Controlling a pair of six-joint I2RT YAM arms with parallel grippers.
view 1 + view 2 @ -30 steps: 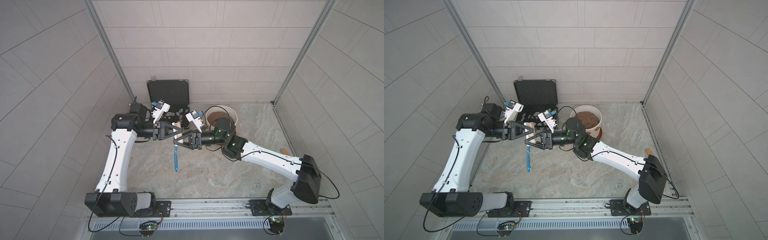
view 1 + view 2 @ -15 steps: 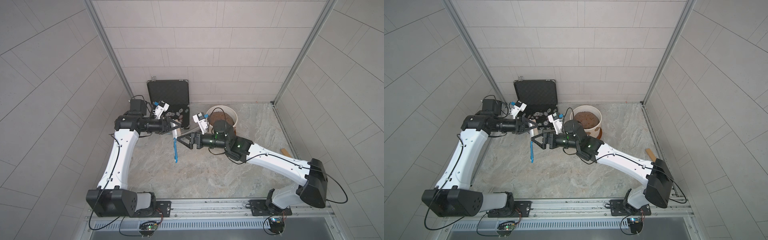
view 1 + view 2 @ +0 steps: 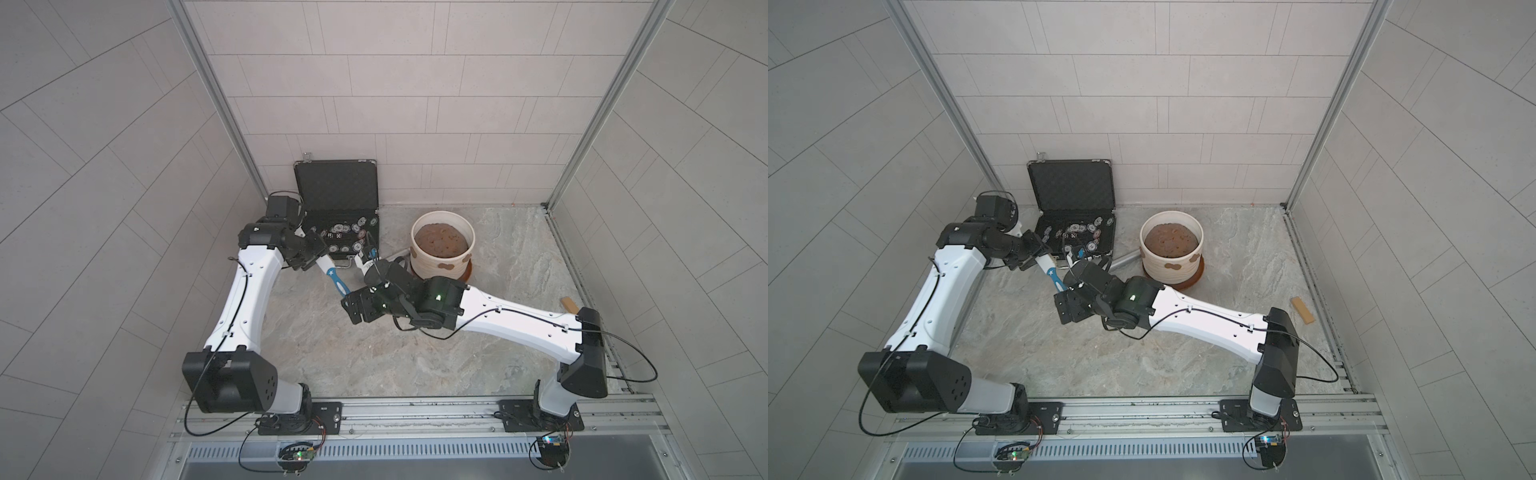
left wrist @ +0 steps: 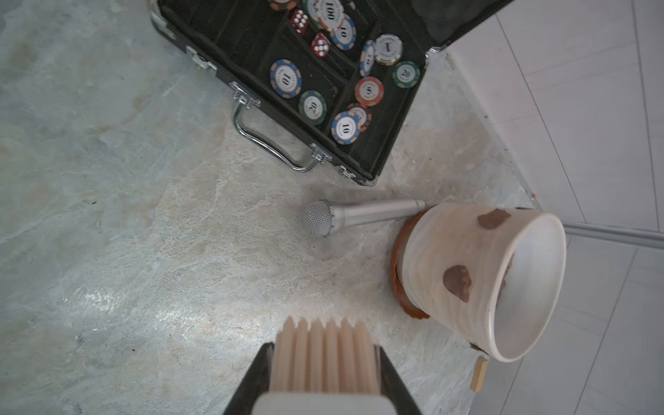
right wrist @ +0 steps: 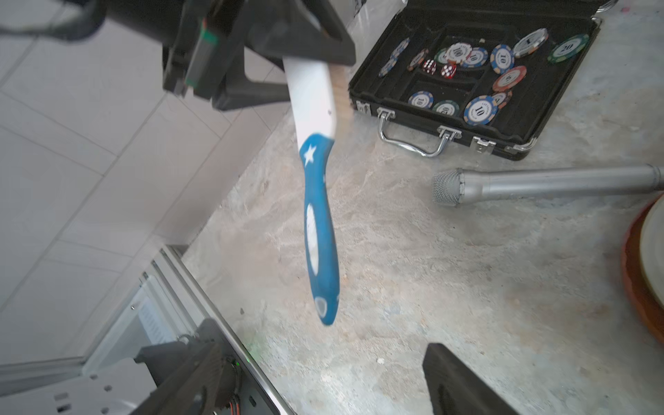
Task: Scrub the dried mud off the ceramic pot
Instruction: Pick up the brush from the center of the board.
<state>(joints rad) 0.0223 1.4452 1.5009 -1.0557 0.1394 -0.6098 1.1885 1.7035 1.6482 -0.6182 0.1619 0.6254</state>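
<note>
The left gripper (image 3: 317,254) had its fingers closed on the white head of a blue-and-white plastic scrub brush (image 5: 319,222), with pale bristles showing between them. The right gripper (image 5: 319,354) was spread wide and empty, just off the brush's blue handle tip. Apart from both grippers, the cream ribbed ceramic pot (image 3: 432,268) stood on a reddish-brown saucer (image 3: 468,272), with brown dried mud (image 4: 457,282) patches on its wall. A silver microphone (image 4: 359,215) lay beside the pot.

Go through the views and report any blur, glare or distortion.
Right wrist view: the brush handle is slightly smeared, the microphone crisp. Left wrist view: the bristles near the lens are soft, glare sits on the floor, the pot looks stretched. Both top views: sharp and evenly lit.
</note>
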